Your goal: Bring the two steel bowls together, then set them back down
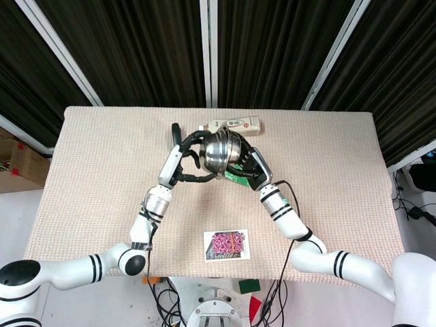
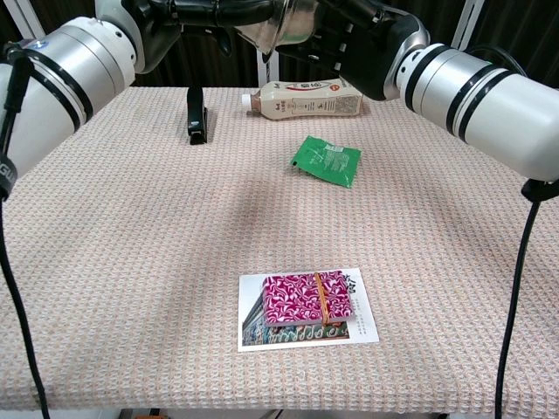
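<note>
Head view: fingers [image 1: 193, 139] of the left hand [image 1: 185, 158] curl over the rim of the left steel bowl [image 1: 212, 154], clamped on it; the right hand [image 1: 249, 165] clasps the right steel bowl [image 1: 234, 147] from behind, its fingers wrapped on the bowl's back. Both bowls are held in the air above the far middle of the tabletop [image 1: 102, 184], mouths facing each other and rims touching or nearly so; which, cannot be told. Chest view: the joined bowls [image 2: 293, 21] appear at the top edge, left hand [image 2: 223, 12] and right hand [image 2: 345, 26] on either side. Below them lie a bottle [image 1: 231, 125] on its side, a green packet [image 2: 327, 160], a black clip [image 2: 196, 115], and, nearer, a pink patterned box [image 2: 307, 298] on a white card [image 2: 253, 336].
</note>
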You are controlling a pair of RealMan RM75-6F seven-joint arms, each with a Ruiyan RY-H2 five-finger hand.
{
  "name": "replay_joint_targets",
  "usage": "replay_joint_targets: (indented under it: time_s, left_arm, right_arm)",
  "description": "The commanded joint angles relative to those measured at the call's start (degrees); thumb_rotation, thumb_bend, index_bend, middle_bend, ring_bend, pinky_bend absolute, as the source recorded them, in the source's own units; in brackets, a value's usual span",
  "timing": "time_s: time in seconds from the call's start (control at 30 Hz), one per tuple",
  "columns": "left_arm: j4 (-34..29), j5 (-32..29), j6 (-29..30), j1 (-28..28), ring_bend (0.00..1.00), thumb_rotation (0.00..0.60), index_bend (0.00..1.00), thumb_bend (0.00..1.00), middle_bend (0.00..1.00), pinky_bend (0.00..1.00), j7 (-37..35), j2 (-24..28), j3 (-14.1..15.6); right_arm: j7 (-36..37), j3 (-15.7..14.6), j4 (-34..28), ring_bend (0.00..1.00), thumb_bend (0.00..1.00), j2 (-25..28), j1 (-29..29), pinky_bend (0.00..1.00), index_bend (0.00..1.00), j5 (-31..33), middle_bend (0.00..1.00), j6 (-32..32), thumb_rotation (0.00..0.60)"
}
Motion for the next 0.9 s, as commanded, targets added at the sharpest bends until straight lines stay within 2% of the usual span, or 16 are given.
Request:
replay_joint_targets:
  time_s: [0.03, 0.27, 0.57, 0.9]
  left_arm:
    - [0.0, 0.0, 0.6, 0.4, 0.51, 0.600, 0.60, 0.19, 0.57, 0.64, -0.1, 0.3, -0.2]
    - [-0.6, -0.6, 1.3, 2.2, 0.51, 0.600, 0.60, 0.19, 0.58, 0.64, -1.7, 2.5, -0.7]
    - [0.0, 0.4, -0.2, 0.7, 0.52, 0.600, 0.60, 0.20, 0.58, 0.64, -1.5, 1.3, 0.1]
    - [-1.1, 1.5, 1.3, 2.6, 0.53, 0.600, 0.61, 0.20, 0.59, 0.65, -4.0, 3.9, 0.4]
  right_arm:
    - [0.6, 0.0, 0.1, 0.43, 0.16, 0.2, -0.4, 0.32, 0.68, 0.0, 0.53, 0.6, 0.600]
    - [1.2, -0.3, -0.9, 0.44, 0.16, 2.2, -2.2, 0.32, 0.68, 0.0, 0.53, 2.3, 0.600]
    - [1.1, -0.6, -0.5, 0.44, 0.17, 0.2, 0.2, 0.32, 0.68, -0.9, 0.53, 0.7, 0.600]
    - [2.2, -1.1, -1.5, 0.44, 0.18, 2.7, -3.1, 0.32, 0.68, -0.1, 0.53, 3.6, 0.600]
